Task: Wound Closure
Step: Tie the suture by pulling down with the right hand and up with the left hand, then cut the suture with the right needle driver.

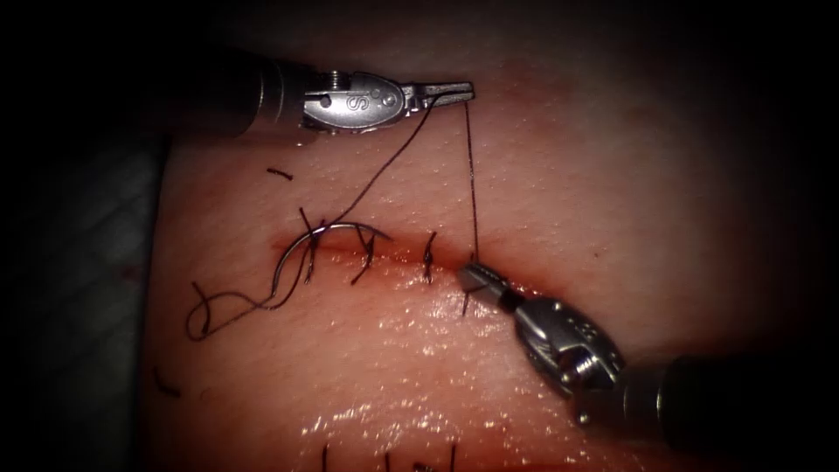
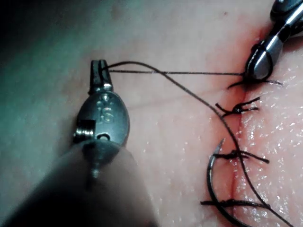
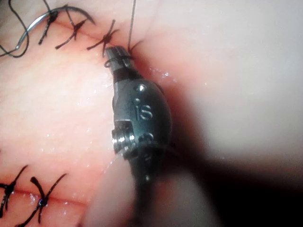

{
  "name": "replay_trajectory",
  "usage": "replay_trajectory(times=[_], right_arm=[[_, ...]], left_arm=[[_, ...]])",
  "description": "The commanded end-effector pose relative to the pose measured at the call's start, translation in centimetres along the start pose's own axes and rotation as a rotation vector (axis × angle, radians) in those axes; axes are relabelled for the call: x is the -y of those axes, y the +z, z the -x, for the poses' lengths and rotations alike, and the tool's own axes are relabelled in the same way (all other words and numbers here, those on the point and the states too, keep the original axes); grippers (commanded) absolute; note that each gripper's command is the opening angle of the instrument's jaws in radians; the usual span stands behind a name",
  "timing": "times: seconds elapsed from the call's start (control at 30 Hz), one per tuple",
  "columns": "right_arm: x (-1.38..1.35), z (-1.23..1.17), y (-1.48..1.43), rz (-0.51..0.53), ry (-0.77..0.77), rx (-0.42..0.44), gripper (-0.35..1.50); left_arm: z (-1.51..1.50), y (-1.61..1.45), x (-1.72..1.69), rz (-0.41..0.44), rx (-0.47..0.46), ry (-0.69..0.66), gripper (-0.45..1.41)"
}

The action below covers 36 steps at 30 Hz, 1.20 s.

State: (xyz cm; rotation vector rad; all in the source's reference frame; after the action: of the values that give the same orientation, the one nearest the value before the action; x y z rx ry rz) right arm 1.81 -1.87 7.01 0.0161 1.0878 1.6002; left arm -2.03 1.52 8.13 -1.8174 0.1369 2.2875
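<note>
The cut [image 1: 384, 249] ran across the tissue [image 1: 612, 192], and everything else sat in relation to it. The left claw [image 1: 454, 90] hung well above the cut, its jaws closed on the thread [image 1: 472, 175]. From that grip one strand dropped straight to the cut's right end, and a second strand swept down in a slack curve to the cut's left part.

The right claw [image 1: 472, 275] rested at the cut's right end, touching the tissue just where the straight strand arrived. Its jaws looked closed, with thread wound around its tip [image 3: 117, 56]; whether the jaws actually gripped that thread, I could not tell.

The needle [image 1: 328, 236] lay free at the cut's left end, held by neither claw. Its curve arched over the cut, one end near the leftmost stitches [image 1: 363, 258] and the other hooking down below the cut. It seemed to lie on the surface, though I could not be sure no part was in the tissue.

Loose thread coiled in a loop [image 1: 214, 310] below and left of the cut's left end. Knotted stitches crossed the cut between the needle and the right claw. A short cut end of thread [image 1: 280, 173] lay above the cut's left end.
</note>
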Motion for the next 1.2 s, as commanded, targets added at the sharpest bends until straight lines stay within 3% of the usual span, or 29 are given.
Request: replay_trajectory(times=[0.03, 0.53, 0.63, 0.73, 0.9, 1.07, 1.1, 1.17, 1.2], right_arm=[[0.06, 0.10, -0.03, -0.004, -0.005, 0.006, -0.35], [0.25, 0.19, -0.22, 0.006, -0.116, -0.024, -0.35], [0.26, 0.25, -0.25, -0.024, -0.127, -0.026, -0.35], [0.34, 0.47, -0.32, -0.047, -0.196, 0.019, -0.35], [0.42, 0.75, -0.38, -0.046, -0.269, 0.065, -0.35], [0.45, 0.79, -0.41, -0.051, -0.277, 0.063, -0.35], [0.47, 0.73, -0.41, -0.082, -0.263, -0.003, -0.35], [0.48, 0.65, -0.42, -0.103, -0.296, -0.035, -0.35], [0.50, 0.58, -0.43, -0.107, -0.365, -0.057, 0.26]], left_arm=[[0.09, 0.11, 0.11, -0.008, 0.003, -0.002, -0.45], [0.78, 0.42, 0.76, -0.083, 0.025, -0.025, -0.45], [0.92, 0.56, 0.82, -0.100, 0.025, -0.014, -0.45], [1.07, 0.74, 0.92, -0.143, 0.023, -0.002, -0.45], [1.14, 0.78, 0.99, -0.169, 0.028, 0.001, -0.45], [1.17, 0.76, 1.03, -0.179, 0.024, 0.001, -0.45], [1.15, 0.72, 0.97, -0.167, 0.008, -0.013, -0.45], [1.10, 0.66, 0.88, -0.142, -0.018, -0.023, -0.45], [1.03, 0.57, 0.79, -0.124, -0.035, -0.042, -0.45]])
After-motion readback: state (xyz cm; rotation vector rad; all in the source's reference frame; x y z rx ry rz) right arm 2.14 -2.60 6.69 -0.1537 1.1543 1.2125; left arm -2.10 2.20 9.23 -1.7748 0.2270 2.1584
